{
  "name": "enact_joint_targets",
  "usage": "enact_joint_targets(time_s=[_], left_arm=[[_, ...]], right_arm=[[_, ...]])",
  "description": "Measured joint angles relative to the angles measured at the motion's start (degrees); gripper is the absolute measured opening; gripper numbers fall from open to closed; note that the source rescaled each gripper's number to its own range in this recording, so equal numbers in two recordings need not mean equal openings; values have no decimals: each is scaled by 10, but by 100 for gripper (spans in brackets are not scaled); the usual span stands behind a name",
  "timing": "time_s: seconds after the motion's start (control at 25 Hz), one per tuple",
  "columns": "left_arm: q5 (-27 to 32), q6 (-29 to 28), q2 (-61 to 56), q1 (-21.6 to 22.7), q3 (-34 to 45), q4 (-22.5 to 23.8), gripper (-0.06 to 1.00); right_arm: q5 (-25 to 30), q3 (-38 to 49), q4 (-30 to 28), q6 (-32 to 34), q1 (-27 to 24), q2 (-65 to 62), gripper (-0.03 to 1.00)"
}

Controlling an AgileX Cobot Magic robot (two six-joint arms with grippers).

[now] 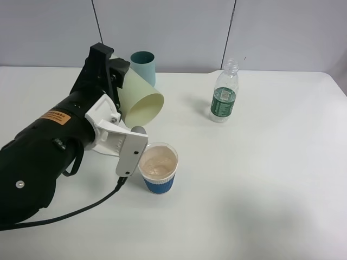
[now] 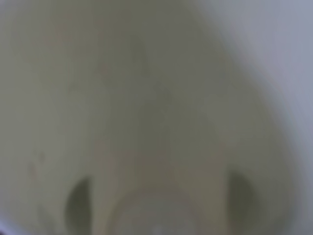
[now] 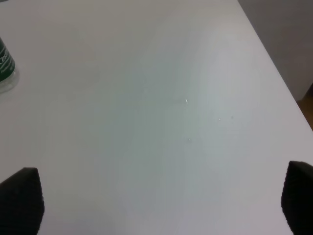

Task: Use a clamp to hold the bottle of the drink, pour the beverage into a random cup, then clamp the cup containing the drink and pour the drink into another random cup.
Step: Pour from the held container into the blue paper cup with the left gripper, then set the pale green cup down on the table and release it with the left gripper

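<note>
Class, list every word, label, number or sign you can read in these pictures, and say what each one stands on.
Orange sticker on the left arm: dark print, too small to read.
Green label on the bottle: white print, too blurred to read.
Same label's edge in the right wrist view: a white fragment, unreadable.
Blue-sleeved paper cup, pale yellow-green tumbler, teal tumbler: no text visible.
Nothing can be quoted.

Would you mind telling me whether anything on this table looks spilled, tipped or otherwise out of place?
No spill is visible. Only the pale green tumbler is off upright, tipped on its side in the left pincer above the blue-sleeved cup. The bottle and teal tumbler stand upright.
</note>
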Motion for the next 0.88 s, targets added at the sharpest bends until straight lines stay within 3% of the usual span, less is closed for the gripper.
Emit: enact_joint_targets(time_s=[0.36, 0.48, 0.68, 0.88], left_arm=[[127, -258, -21, 0, 0, 0, 0], [156, -320, -35, 7, 0, 1, 0], [232, -386, -66, 64, 0, 7, 0], [338, -500, -97, 151, 0, 87, 0]], right_arm=[[0, 0, 0, 0, 0, 0, 97], [0, 0, 0, 0, 0, 0, 97], [0, 0, 0, 0, 0, 0, 97], [0, 0, 0, 0, 0, 0, 97]])
